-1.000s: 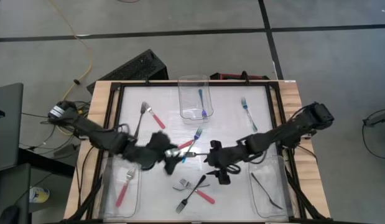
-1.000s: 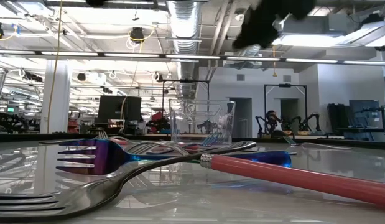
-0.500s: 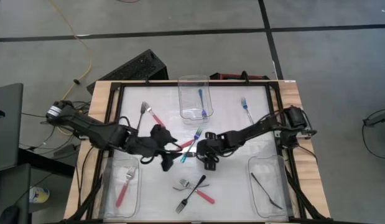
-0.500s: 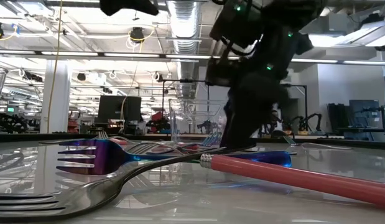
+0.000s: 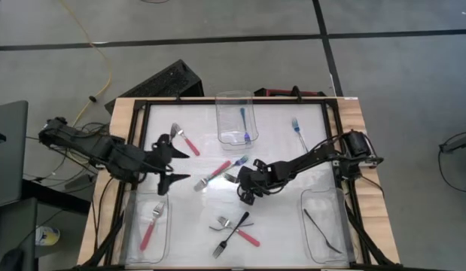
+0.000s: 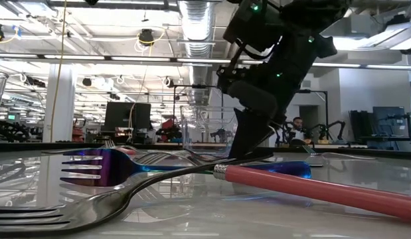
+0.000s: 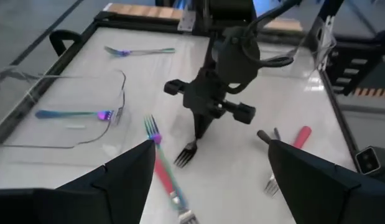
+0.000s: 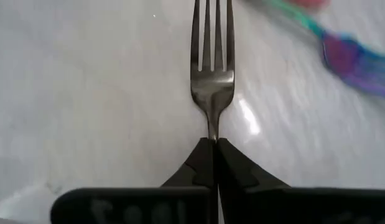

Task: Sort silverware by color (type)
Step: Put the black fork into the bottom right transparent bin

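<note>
Care is needed: right tool point(image 8: 212, 149), closed on the black fork point(image 8: 212, 74) at its neck, should lift straight up, clear of the teal fork point(image 8: 360, 68) beside its tines.

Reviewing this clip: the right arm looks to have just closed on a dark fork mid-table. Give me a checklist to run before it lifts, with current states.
1. Right hand shut on the black fork: ok, its tips pinch the fork's neck in the right wrist view.
2. Fork lined up straight out from that grip: ok.
3. Neighbours clear of the fork: cannot tell; a teal-handled fork lies close beside it.
4. Left hand out of the way: ok, open near the table's left side, apart from the right arm.
5. Destination bin holding another black fork reachable: ok, it sits at the near right corner.
</note>
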`<state>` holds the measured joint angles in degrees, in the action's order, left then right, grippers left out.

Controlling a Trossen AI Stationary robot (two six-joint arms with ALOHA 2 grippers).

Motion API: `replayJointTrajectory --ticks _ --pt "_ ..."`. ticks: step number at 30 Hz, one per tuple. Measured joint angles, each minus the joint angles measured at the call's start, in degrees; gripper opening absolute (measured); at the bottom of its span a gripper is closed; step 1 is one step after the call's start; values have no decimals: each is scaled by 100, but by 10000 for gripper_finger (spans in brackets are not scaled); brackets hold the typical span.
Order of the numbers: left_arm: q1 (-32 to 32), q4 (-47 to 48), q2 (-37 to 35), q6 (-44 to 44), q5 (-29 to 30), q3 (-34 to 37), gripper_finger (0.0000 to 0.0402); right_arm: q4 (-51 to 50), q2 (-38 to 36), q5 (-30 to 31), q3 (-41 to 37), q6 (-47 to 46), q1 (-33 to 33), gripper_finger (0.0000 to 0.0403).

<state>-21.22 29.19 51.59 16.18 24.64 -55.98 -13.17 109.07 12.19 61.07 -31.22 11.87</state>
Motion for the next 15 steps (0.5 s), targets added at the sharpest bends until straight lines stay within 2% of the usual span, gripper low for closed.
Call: replayJointTrajectory --ticks 3,7,11,15 --pt "37 -693 -498 333 -133 577 297 -82 -319 -69 -45 -659 108 28" --pt "27 -1827 -861 591 -551 1258 297 50 -1203 38 -11 -1089 266 24" --pt "30 -2568 -853 908 -648 1701 297 -155 -2103 102 -17 -1496 478 24" --pt "31 -2714 -630 1166 -793 1795 297 -920 -3123 -16 -4 -2518 1097 24"
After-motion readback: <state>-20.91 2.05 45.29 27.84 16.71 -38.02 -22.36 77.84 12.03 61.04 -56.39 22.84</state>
